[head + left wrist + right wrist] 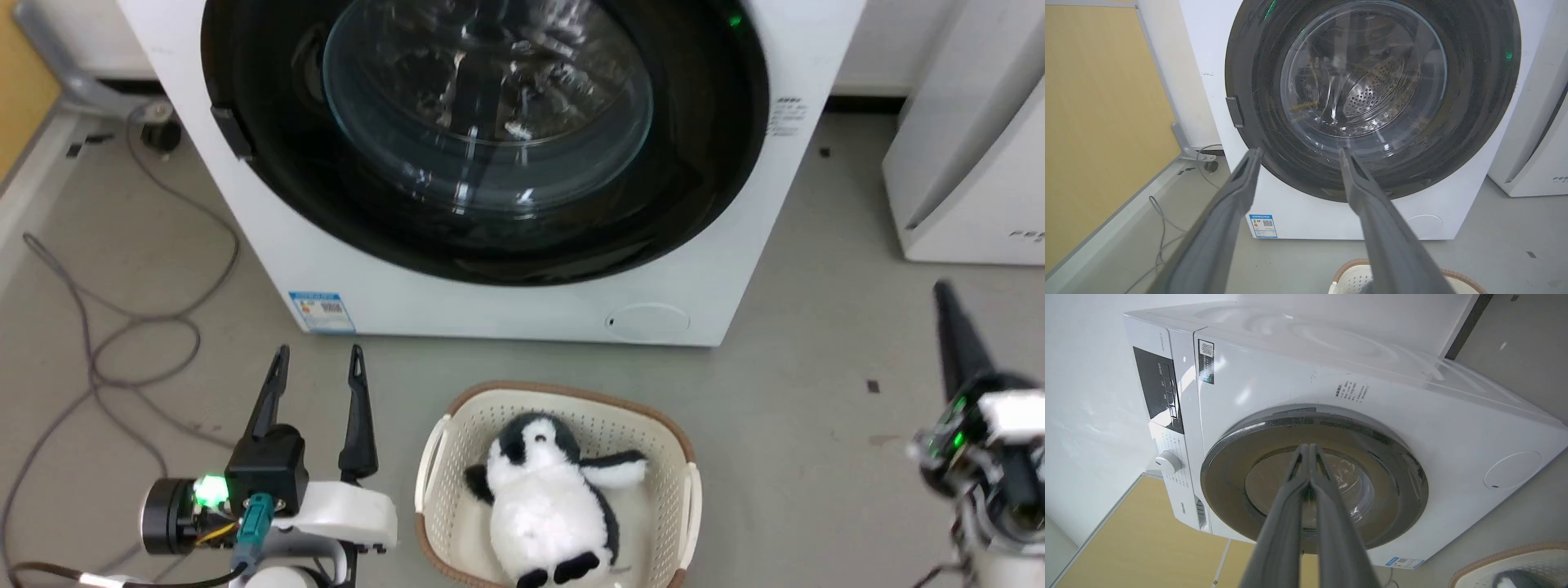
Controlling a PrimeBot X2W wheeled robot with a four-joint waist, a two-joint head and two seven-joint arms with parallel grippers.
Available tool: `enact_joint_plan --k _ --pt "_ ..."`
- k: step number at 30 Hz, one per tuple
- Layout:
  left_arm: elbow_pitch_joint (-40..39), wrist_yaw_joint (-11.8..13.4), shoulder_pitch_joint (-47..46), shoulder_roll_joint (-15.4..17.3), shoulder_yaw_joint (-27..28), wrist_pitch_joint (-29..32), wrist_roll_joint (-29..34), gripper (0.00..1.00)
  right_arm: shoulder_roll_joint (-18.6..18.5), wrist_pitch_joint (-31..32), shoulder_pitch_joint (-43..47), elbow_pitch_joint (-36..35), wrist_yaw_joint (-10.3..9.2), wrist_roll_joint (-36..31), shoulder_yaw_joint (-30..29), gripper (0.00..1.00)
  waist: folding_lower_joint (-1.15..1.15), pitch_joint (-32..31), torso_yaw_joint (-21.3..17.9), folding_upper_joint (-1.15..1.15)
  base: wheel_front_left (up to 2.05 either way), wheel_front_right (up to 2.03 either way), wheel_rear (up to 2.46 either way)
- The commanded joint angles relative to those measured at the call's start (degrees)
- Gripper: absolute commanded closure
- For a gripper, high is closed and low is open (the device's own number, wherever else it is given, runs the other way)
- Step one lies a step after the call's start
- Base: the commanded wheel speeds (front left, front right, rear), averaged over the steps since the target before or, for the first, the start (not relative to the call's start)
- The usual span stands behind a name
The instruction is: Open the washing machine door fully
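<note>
The washing machine door (694, 204) is a large glossy black ring around a clear glass bowl, and it lies flush against the white machine front. A small dark catch (231, 131) sits on its left edge. My left gripper (319, 355) is at the lower left, open, empty and well short of the machine. In the left wrist view its fingers (1241, 183) spread below the door (1474, 102). My right gripper (944, 290) is at the far right, shut on nothing. In the right wrist view it (1308, 446) points at the door (1229, 477) from a distance.
A cream basket (563, 392) holding a plush penguin (547, 498) stands on the floor in front of the machine, between my arms. Grey cables (98, 351) trail over the floor at the left. Another white appliance (971, 163) stands at the right. A yellow panel (1098, 122) lines the left side.
</note>
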Motion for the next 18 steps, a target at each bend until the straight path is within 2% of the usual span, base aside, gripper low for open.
enact_joint_plan --k 1,11,18 --pt "-0.4 0.4 -1.3 0.4 -0.3 -0.6 0.1 0.0 -1.0 0.4 -2.7 1.4 0.04 2.6 -0.9 1.0 -0.01 1.3 0.6 0.0 0.0 0.0 0.0" --pt "-1.2 1.4 -4.5 0.5 -1.5 -1.7 0.1 0.0 -5.3 1.1 -14.9 9.4 0.04 7.1 -2.7 1.0 -0.01 6.2 2.7 0.0 0.0 0.0 0.0" --pt "-1.8 2.3 -6.6 0.4 -2.0 -2.5 -0.3 0.0 -8.2 2.1 -24.1 14.9 0.05 9.1 -1.7 1.0 -0.01 9.8 4.5 0.0 0.0 0.0 0.0"
